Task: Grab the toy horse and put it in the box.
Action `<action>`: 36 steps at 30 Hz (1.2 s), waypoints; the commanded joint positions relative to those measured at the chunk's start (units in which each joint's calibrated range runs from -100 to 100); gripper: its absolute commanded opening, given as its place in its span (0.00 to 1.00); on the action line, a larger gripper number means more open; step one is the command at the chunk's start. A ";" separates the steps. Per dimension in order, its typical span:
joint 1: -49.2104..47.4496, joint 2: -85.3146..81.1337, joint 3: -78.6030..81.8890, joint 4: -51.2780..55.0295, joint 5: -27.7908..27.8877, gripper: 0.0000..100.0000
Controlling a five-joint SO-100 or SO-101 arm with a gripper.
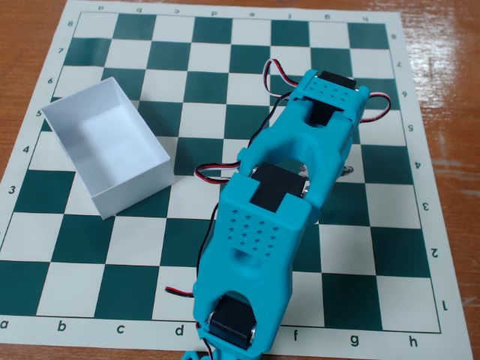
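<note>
Fixed view, looking down on the setup. Chessboard mat (112, 247), green/white sqs, is lying on a brown wooden table (22, 45); mat is turned so that letters a–h are reading along the bottom edge and nos. along both sides.

The box (105, 142), white paper, open top, is sitting on the left part of the mat, rotated at an angle to the sqs, approx. over rows 3–6. Interior is showing bare white; nothing visible inside.

Turquoise arm (259, 240) is reaching in from the bottom edge near col. d–e and extending up and to the right across the board centre, ending near rows 5–7 at cols. f–g. Black servo bodies are showing through the shell at three spots. Red/black/white wires (217, 176) are looping out on the left side of the arm and again around its upper end.

Pincer: not distinguishable. The arm's upper segment is covering the far end from this camera, but the jaws are narrow and most likely holding something; what – cannot tell.

A small greyish bit (346, 171) is peeking out at the arm's right edge, around row 4, col. g. Too small and too hidden to ID; could be the toy horse or a part of the arm. Otherwise the toy horse is not showing anywhere on the open sqs nor in the box; presumably hidden under the arm, unconfirmed.

Box and arm are well apart, with open sqs between them.
</note>
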 commanded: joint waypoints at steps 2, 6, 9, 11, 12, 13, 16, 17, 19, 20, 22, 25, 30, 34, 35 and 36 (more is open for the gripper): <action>-1.05 -1.37 -2.47 0.06 0.67 0.00; -4.41 -7.03 -1.29 -0.27 3.02 0.00; -8.41 -11.81 -1.01 -0.27 4.97 0.00; -11.34 -15.18 -1.01 -0.19 6.14 0.00; -12.69 -16.68 -1.01 -0.19 6.73 0.00; -14.19 -18.01 -1.10 -0.10 7.22 0.00; -18.69 -21.28 -1.19 -0.02 9.22 0.00; -20.19 -22.08 -1.10 -0.27 9.81 0.00; -23.12 -23.14 -1.10 -0.27 11.03 0.00; -24.55 -23.58 -1.01 -0.27 11.71 0.00; -27.41 -24.11 -0.65 -0.35 12.74 0.00; -31.69 -24.56 0.44 -0.52 14.06 0.00; -38.76 -24.65 3.08 -1.35 16.11 0.00; -43.34 -23.50 4.54 -4.26 16.89 0.00; -44.19 -22.79 4.36 -4.34 17.03 0.00; -44.91 -21.64 3.90 -4.26 17.08 0.00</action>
